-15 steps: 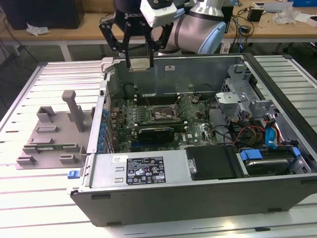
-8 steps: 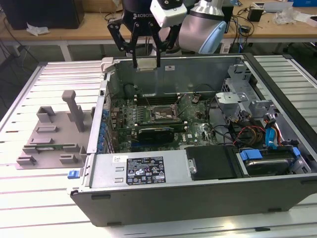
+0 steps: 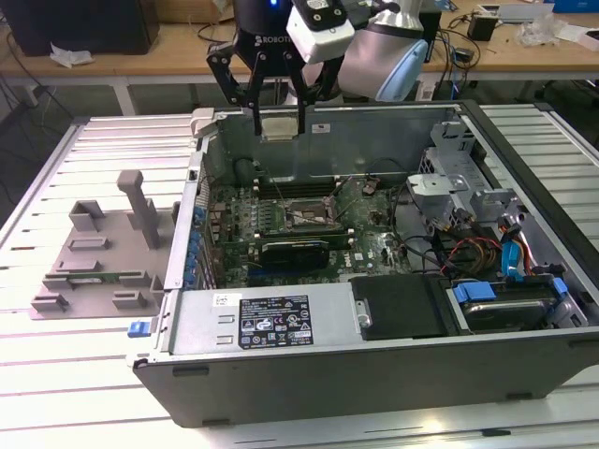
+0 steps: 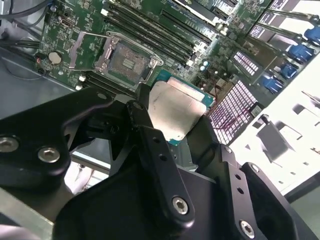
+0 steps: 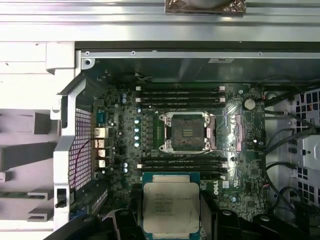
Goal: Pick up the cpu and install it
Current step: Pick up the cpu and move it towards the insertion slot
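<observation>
White slatted tabletop [image 3: 56,374] carries an open computer case [image 3: 374,374] lying on its side. Grey holder tray [image 3: 94,253] on the tabletop at 9 o'clock of the case in the exterior view, just beside it. Green motherboard [image 3: 374,220] on the case floor, long black card [image 3: 295,251] across it. Black hand [image 3: 278,129] hangs over the open case, at 12 o'clock of the board in the exterior view, clenched on the cpu. Fingers [image 4: 150,140] press its opposite edges. Socket [image 5: 186,131] open, contacts bare, nothing seated. The cpu [image 3: 279,126] is in the air, metal top up, flat, well apart from the socket, at its 12 o'clock in the exterior view.
</observation>
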You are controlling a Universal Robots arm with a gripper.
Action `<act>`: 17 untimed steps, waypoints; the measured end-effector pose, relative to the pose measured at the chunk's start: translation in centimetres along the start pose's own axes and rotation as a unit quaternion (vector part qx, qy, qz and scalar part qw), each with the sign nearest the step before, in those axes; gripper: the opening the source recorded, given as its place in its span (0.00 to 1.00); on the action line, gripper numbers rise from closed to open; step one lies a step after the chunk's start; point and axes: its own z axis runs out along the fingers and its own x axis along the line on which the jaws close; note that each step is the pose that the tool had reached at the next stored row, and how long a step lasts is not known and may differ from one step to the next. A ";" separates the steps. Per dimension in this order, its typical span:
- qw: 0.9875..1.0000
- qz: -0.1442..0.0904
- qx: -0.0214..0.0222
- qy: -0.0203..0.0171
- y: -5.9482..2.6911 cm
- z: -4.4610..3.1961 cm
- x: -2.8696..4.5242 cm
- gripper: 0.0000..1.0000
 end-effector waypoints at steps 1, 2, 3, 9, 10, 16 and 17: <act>1.000 0.000 0.000 0.000 -0.01 0.11 -0.04 0.55; 1.000 0.000 0.000 0.000 -0.01 0.24 -0.09 0.55; 1.000 0.000 0.001 0.000 -0.03 0.48 -0.15 0.55; 1.000 0.000 0.003 0.000 0.07 1.82 -0.38 0.55; 1.000 0.000 0.004 0.000 0.10 2.02 -0.41 0.55; 1.000 0.000 0.006 0.002 0.17 3.36 -0.81 0.55; 1.000 0.000 0.006 0.002 0.19 3.60 -0.91 0.55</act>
